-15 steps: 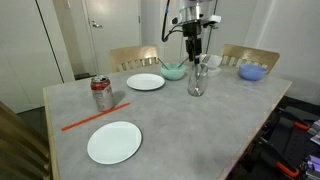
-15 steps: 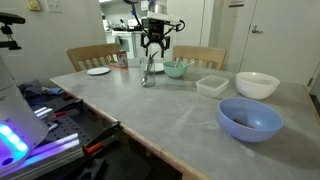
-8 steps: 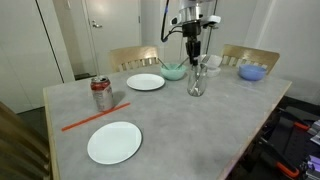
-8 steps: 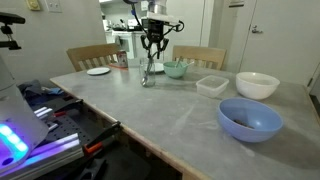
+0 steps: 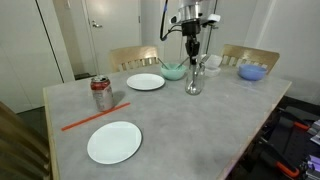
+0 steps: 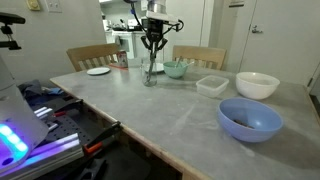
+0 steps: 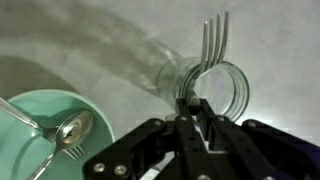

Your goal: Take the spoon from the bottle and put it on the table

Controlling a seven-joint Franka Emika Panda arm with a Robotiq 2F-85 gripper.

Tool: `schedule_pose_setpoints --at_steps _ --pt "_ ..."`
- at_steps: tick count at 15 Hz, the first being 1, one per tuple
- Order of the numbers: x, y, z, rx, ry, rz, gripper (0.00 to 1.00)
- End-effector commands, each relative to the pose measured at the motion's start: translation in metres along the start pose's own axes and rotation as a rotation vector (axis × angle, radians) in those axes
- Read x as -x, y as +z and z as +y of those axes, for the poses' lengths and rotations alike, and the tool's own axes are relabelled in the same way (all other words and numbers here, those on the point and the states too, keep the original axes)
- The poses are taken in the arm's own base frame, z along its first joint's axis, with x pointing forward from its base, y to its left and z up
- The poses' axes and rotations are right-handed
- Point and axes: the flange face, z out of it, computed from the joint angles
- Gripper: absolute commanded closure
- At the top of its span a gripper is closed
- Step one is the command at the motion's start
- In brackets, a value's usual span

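Observation:
The clear glass bottle [image 5: 193, 82] [image 6: 151, 75] stands upright on the speckled grey table [image 5: 200, 125], toward its far side. In the wrist view I look down into the bottle [image 7: 215, 85]. The silver utensil standing in it, a fork [image 7: 214, 32], shows prongs at its upper end. My gripper [image 7: 191, 108] hangs straight above the bottle mouth, also visible in both exterior views [image 5: 192, 50] [image 6: 151, 45]. It is shut on the fork sticking out of the glass.
A green bowl [image 7: 45, 130] [image 5: 173, 71] holding cutlery sits just behind the bottle. Also on the table are two white plates [image 5: 113, 142] [image 5: 146, 82], a red can [image 5: 101, 93], an orange stick [image 5: 95, 117], a blue bowl [image 6: 250, 118], a white bowl [image 6: 257, 84] and a clear tub [image 6: 211, 85].
The jaws have closed from wide open onto the utensil. The bottle has shifted slightly under the gripper. The arm has stayed above it.

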Motion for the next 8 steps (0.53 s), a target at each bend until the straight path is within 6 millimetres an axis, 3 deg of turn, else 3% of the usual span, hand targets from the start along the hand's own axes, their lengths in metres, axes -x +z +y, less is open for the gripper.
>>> schedule_pose_setpoints --at_steps 1,8 --pt "-0.002 -0.003 -0.005 -0.019 0.001 -0.02 0.97" --pt "-0.004 -0.012 -0.017 -0.03 0.01 -0.086 0.96"
